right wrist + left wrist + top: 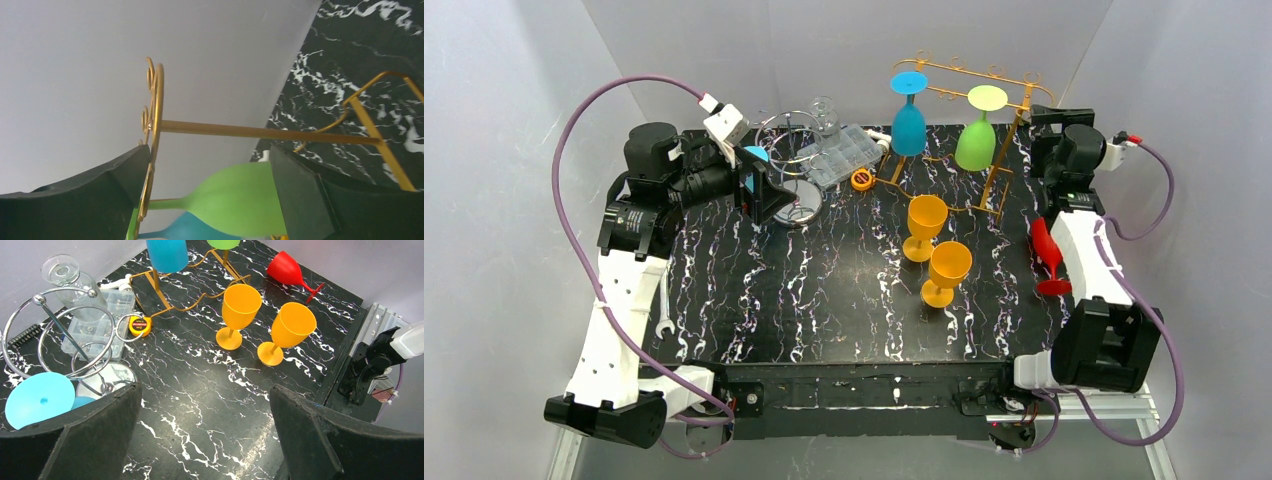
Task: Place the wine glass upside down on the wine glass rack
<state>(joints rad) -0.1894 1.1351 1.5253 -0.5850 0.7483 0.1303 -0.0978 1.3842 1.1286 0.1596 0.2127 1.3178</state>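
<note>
- The black marbled desk (824, 300) was crowded, so any retreat wanted a clean line rather than a sideways sweep.
- The gold wire wine glass rack (1001, 170) stood at the far right. The green plastic wine glass (235, 200) hung on it upside down, foot above the rail, beside a blue wine glass (908, 125).
- The right claw (207, 175) sat wide at the rack, clear of the green bowl.
- My read was that the step in hand was the retreat after the let-go. It was best done by backing straight out along the claw's own axis, jaws wide and without any twist, so that nothing nudged the glass off its rail.
- The left claw (204, 395) gaped wide too, holding nothing, well apart from the rack.
- Two orange goblets (926, 222) waited upright mid-desk.
</note>
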